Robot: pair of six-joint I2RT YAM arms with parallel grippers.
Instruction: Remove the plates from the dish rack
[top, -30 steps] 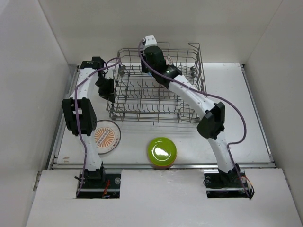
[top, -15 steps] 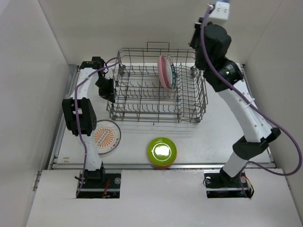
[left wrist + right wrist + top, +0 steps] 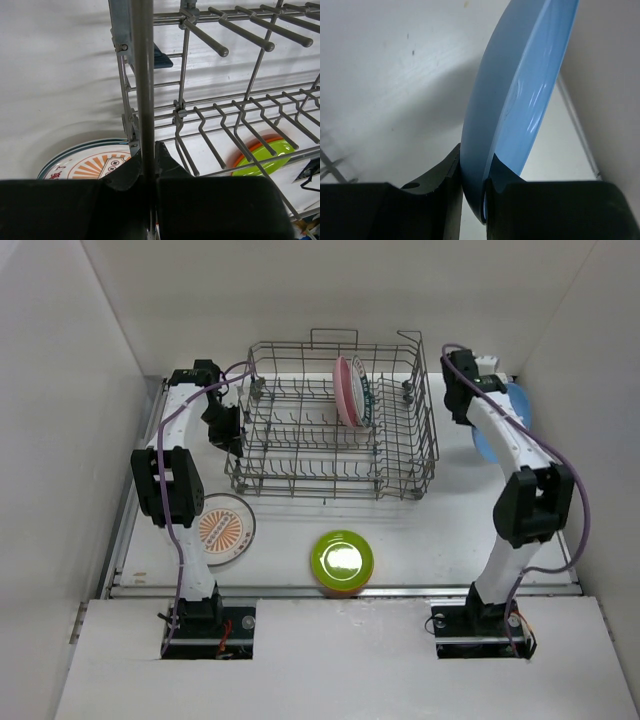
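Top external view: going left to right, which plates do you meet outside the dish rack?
Patterned plate → green plate → blue plate, gripped on edge by the right gripper.

dish rack: bare grey wire;
left rack plate: pink;
right rack plate: white, dark teal lettering round the rim;
rightmost plate: plain glossy blue;
leftmost plate: white, orange sunburst centre, thin dark rim line;
top stacked plate: lime green;
bottom stacked plate: orange;
bench: white
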